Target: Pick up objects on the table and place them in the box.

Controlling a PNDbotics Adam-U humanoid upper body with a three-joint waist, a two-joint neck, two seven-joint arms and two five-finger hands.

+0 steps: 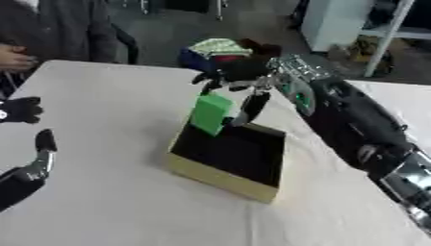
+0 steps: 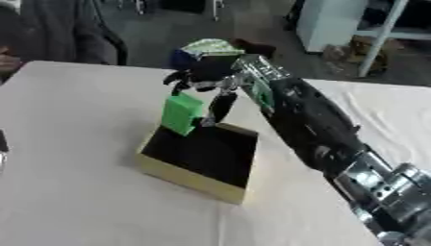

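A green block (image 1: 209, 113) hangs tilted over the far left corner of the box (image 1: 221, 178), a shallow tan box with a dark inside. My right hand (image 1: 242, 79) comes in from the right and is above and just behind the block, with its fingers (image 1: 252, 108) reaching left over the block's top and its thumb pointing down at the block's right side. The hand still holds the block. My left hand (image 1: 25, 109) shows at the left edge, well away from the box, with a dark finger (image 1: 44, 144) raised below it.
The table (image 1: 109, 144) has a pale cloth. Beyond its far edge lies a heap of coloured things (image 1: 215, 50), with a white cabinet (image 1: 336, 21) further back on the right. A person sits at the far left corner.
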